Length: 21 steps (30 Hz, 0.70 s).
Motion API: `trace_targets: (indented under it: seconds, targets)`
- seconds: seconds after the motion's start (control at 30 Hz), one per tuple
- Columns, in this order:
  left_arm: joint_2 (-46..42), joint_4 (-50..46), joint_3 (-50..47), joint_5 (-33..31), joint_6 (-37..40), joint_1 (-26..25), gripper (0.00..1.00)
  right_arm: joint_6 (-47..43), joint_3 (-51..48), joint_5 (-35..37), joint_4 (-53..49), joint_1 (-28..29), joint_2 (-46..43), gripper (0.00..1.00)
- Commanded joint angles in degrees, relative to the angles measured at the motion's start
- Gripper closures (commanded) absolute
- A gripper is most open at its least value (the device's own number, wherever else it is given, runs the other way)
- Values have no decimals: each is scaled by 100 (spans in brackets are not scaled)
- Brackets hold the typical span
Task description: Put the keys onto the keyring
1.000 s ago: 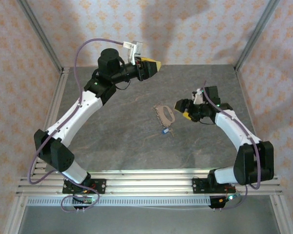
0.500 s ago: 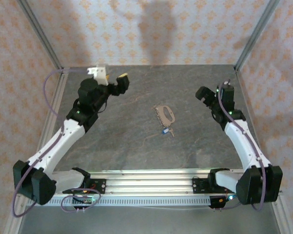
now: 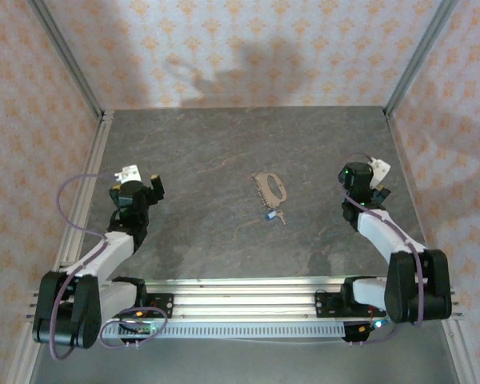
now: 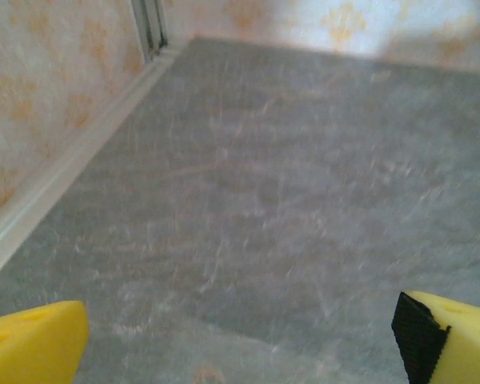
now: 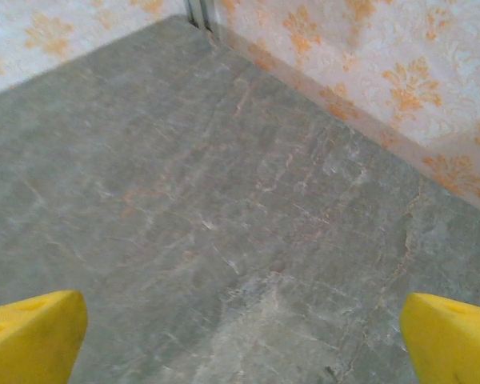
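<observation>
Keys [image 3: 271, 215] lie near the keyring [image 3: 270, 188]; left pincer [image 4: 240, 340], right pincer [image 5: 242, 336] gape.

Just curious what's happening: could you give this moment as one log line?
left gripper open, empty | right gripper open, empty | keyring on table, centre | blue-headed key beside it

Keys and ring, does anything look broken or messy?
Nothing stands out. The keyring lies flat in the middle, the blue key close by its near end. The left gripper and right gripper are open.

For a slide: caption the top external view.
Keyring and blue key lie on the table between the folded left arm and right arm.
</observation>
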Motion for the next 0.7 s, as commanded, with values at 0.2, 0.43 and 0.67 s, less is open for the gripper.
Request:
trace_targets:
  seconds: [0.2, 0.43, 0.67]
  targets:
    - [1566, 2271, -126, 182, 277, 83, 1, -1088, -941, -523, 3238, -68, 1136, 0]
    - [2087, 2071, 228, 548, 445, 68, 0, -1495, -933, -1613, 3686, -89, 1602, 0]
    - [2134, 2013, 297, 460, 554, -18, 0, -1520, -964, -1625, 3638, -85, 1521, 1]
